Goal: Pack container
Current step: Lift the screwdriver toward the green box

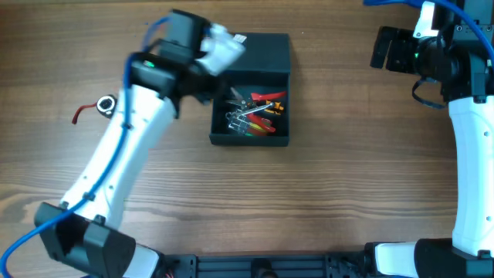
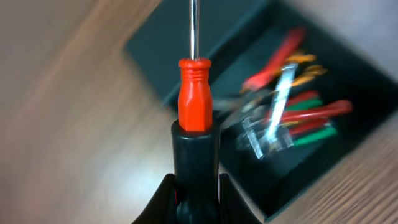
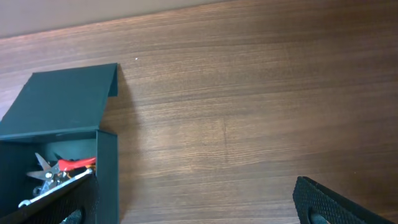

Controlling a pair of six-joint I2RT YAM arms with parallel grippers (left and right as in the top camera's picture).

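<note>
The container, a dark teal-grey box, stands open in the middle of the table with its lid folded back. Several red-, green- and orange-handled hand tools lie inside. My left gripper hangs at the box's left edge, shut on a screwdriver with a red and black handle. Its shaft points toward the container and the blurred tools. My right gripper is open and holds nothing at the far right. In its own view the container shows at the left.
A small round black and white object with a red strap lies on the wooden table left of my left arm. The right gripper's ridged fingers frame bare wood to the right of the box.
</note>
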